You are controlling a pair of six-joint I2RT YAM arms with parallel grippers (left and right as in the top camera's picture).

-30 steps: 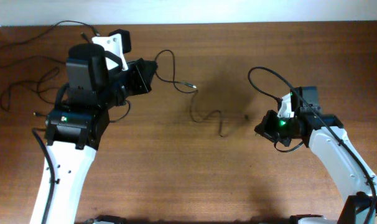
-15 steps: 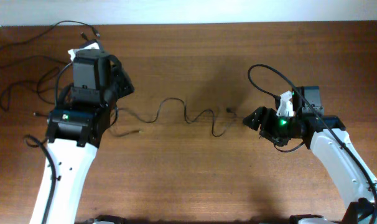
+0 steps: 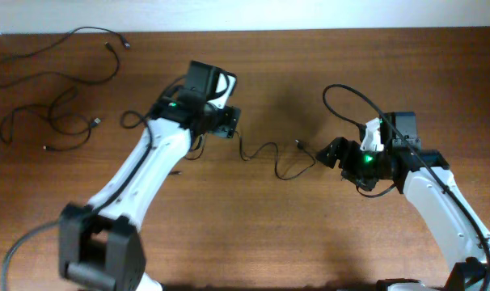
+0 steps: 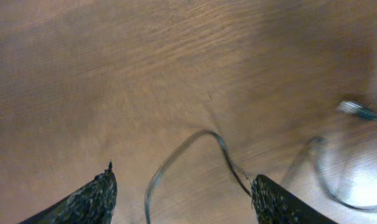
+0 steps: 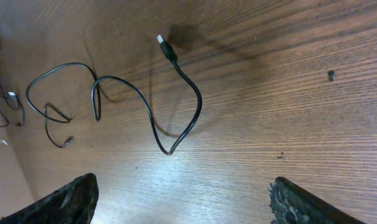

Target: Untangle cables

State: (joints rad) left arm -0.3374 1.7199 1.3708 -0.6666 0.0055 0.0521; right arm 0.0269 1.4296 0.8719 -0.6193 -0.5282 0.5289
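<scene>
Left gripper [image 4: 183, 202] jaws wide apart and empty, straddling a loop of thin black cord [image 4: 204, 132] lying wavy on the brown wooden table [image 3: 253, 234], right gripper [image 5: 185, 202] spread wide, holding nothing, near that cord's plug end [image 5: 167, 46], two more thin black cords [image 3: 95, 121] well apart at the far-left corner.

A thin black middle cable [image 3: 267, 146] lies in loose waves across the centre of the desk [image 3: 229, 234], its small plug end [image 5: 165, 46] toward my right side. Well apart, at my far left, lie a long cable [image 3: 75, 32] in an open arc and a curled cable [image 3: 94, 122] near it.
</scene>
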